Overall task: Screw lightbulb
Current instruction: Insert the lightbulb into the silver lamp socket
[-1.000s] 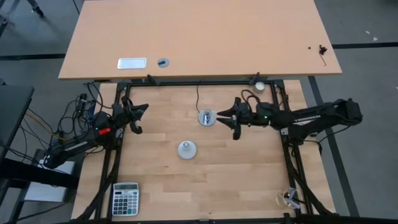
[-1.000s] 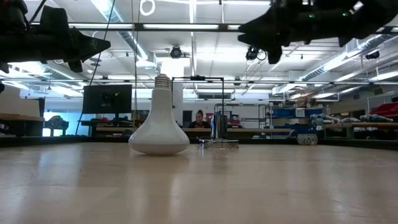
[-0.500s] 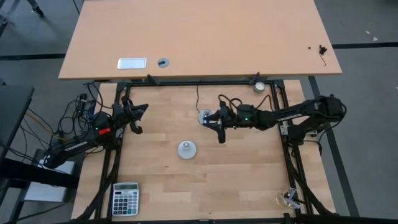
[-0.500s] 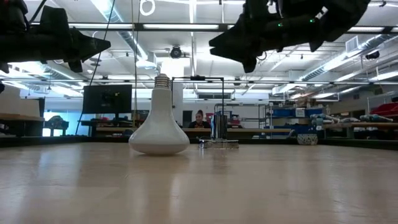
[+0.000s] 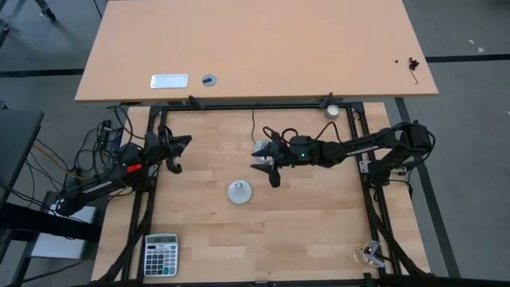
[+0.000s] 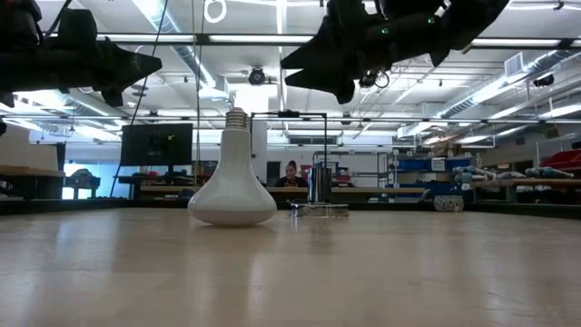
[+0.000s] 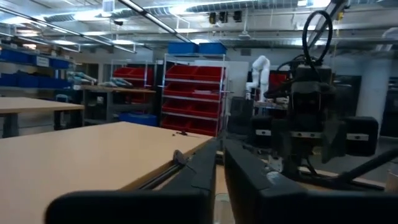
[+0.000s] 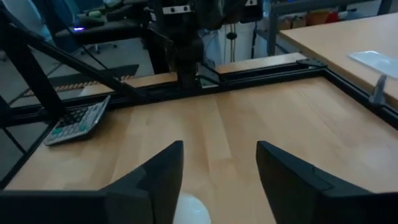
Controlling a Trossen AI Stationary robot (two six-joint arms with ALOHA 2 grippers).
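Right gripper point(image 5: 267, 161) advanced, open, near lightbulb point(image 5: 239, 191)

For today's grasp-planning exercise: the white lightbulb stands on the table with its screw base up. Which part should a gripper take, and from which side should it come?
Grip the lightbulb on the narrow neck just under the silvery screw base, probably coming straight down from above. It stands dome-down, base pointing up, so the neck is free while the wide dome is too broad. The open right gripper is nearest.

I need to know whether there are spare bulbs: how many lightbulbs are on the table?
1. The lightbulb stands dome-down, screw base up, near the table's middle, just ahead of the open right gripper. No other shows in any view.
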